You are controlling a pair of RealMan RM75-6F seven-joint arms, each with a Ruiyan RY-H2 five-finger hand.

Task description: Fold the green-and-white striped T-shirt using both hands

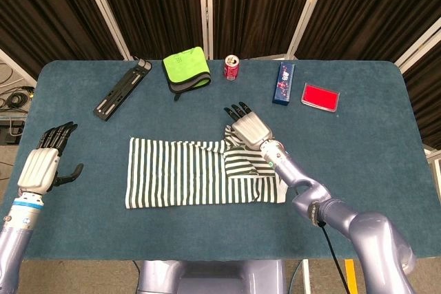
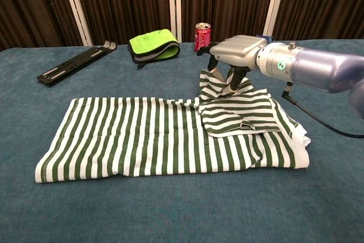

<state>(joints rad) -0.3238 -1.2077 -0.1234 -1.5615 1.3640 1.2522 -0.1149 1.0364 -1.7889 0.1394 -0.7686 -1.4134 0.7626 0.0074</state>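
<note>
The green-and-white striped T-shirt (image 1: 179, 170) lies flat across the middle of the blue table, its right part folded over itself (image 2: 236, 112). My right hand (image 1: 248, 127) hovers palm down over the shirt's far right corner. There it pinches a sleeve (image 2: 219, 83) and holds it lifted a little off the table, as the chest view shows under the right hand (image 2: 230, 55). My left hand (image 1: 43, 166) hangs with fingers spread above the table's left edge, well clear of the shirt and holding nothing. The chest view does not show it.
Along the far side lie a black tool (image 1: 122, 89), a folded lime-green cloth (image 1: 186, 68), a red can (image 1: 231, 67), a blue box (image 1: 283, 82) and a red flat case (image 1: 320, 96). The can stands close behind my right hand.
</note>
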